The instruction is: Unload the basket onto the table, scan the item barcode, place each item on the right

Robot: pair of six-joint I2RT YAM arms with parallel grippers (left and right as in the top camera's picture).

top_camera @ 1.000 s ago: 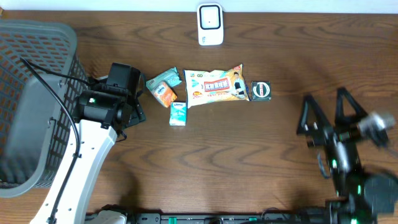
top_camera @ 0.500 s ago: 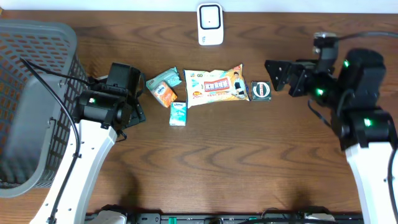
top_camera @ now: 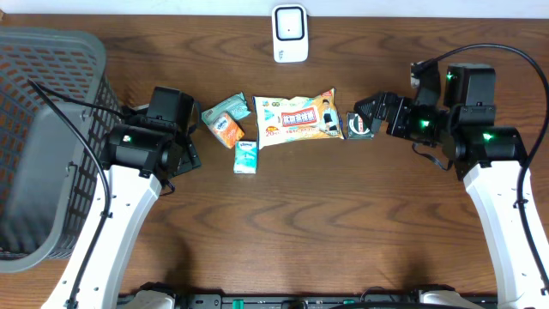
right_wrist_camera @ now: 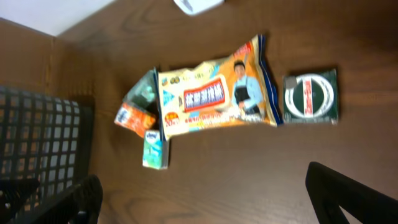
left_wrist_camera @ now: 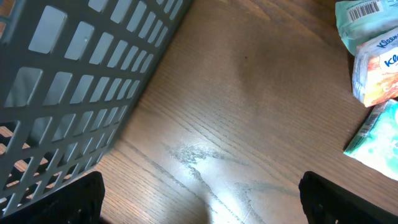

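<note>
Movement is all on the right: the right gripper (top_camera: 371,115) has swung from the near right corner up to the small dark-green square packet (top_camera: 358,125), jaws wide, holding nothing. That packet, likely the item, lies just right of the orange-and-white printed pouch (top_camera: 298,119). The white box-shaped scanner (top_camera: 290,34) sits at the far edge, with bare brown wooden table (top_camera: 283,223) between. The left gripper (left_wrist_camera: 202,202), also open and empty, has stayed beside the grey plastic lattice basket (top_camera: 51,94).

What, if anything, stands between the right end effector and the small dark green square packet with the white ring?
Nothing visible. The open right end effector is right by the dark green square packet; the wrist view shows only bare wooden table before it.
</note>
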